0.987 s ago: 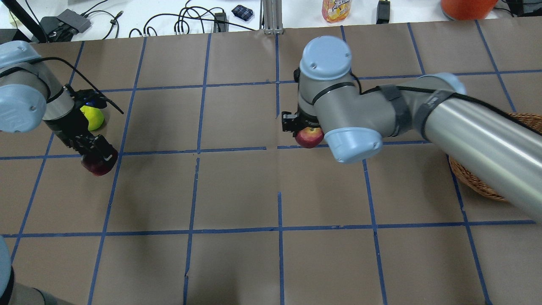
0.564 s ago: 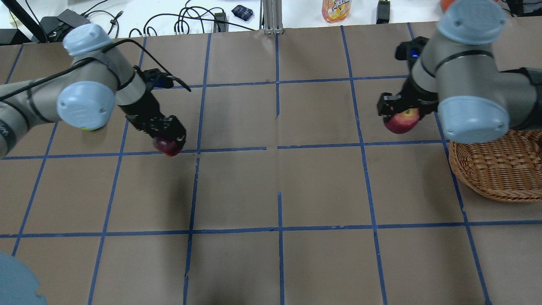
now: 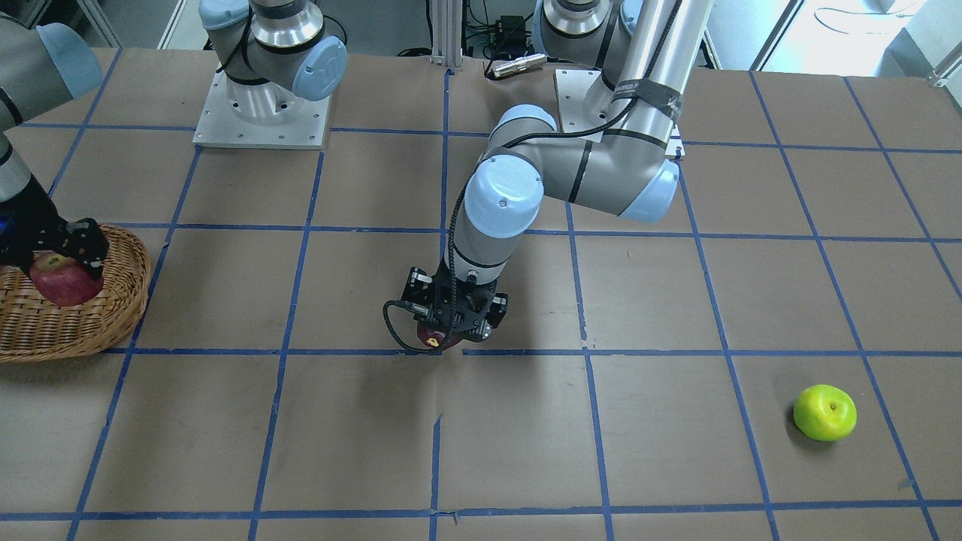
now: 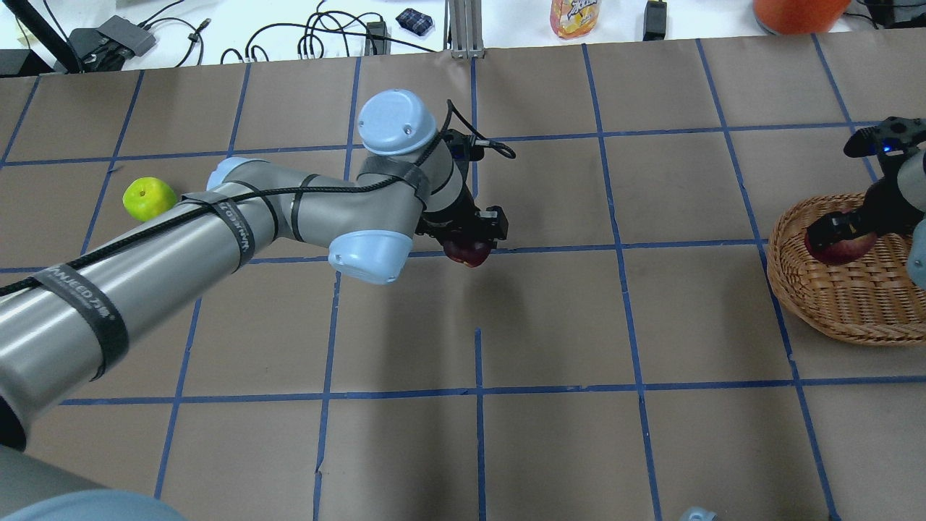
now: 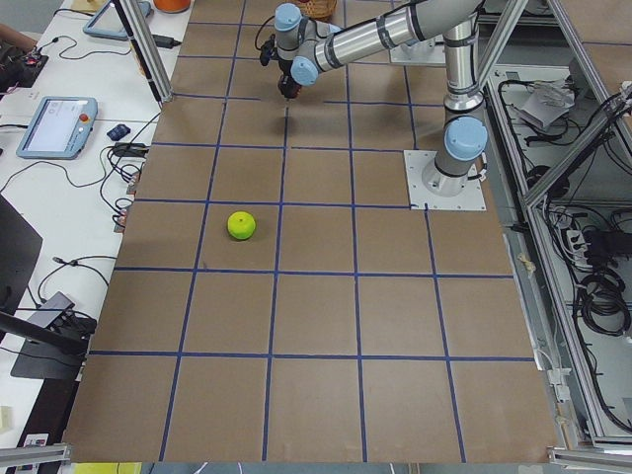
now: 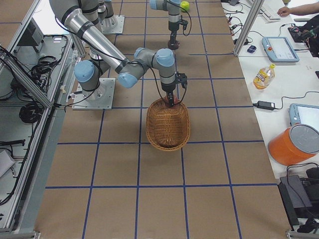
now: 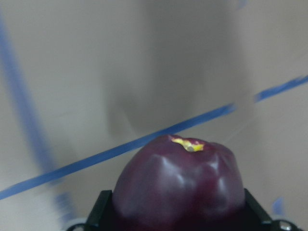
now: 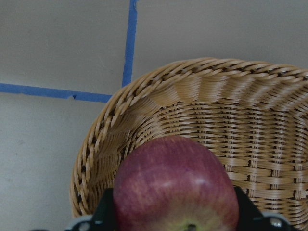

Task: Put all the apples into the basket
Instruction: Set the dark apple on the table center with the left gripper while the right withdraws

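Note:
My left gripper [image 4: 472,242] is shut on the dark purple apple [image 4: 469,253] and holds it just above the table's middle; it also shows in the front view [image 3: 438,338] and fills the left wrist view [image 7: 180,185]. My right gripper [image 4: 843,231] is opening to release the red apple [image 4: 838,246] over the near end of the wicker basket [image 4: 832,318] at the right edge. The right wrist view shows that apple [image 8: 175,187] above the basket's rim [image 8: 216,86]. The green apple [image 4: 149,199] lies alone on the table at far left.
The basket holds nothing besides the red apple being released. A juice bottle [image 4: 575,16], an orange tub [image 4: 796,11] and cables lie on the bench beyond the table's far edge. The arm bases [image 3: 259,113] stand at the robot's side.
My left arm carried the purple apple from the left side to the table's middle, leaving the green apple behind. My right arm carried the red apple rightward to over the basket.

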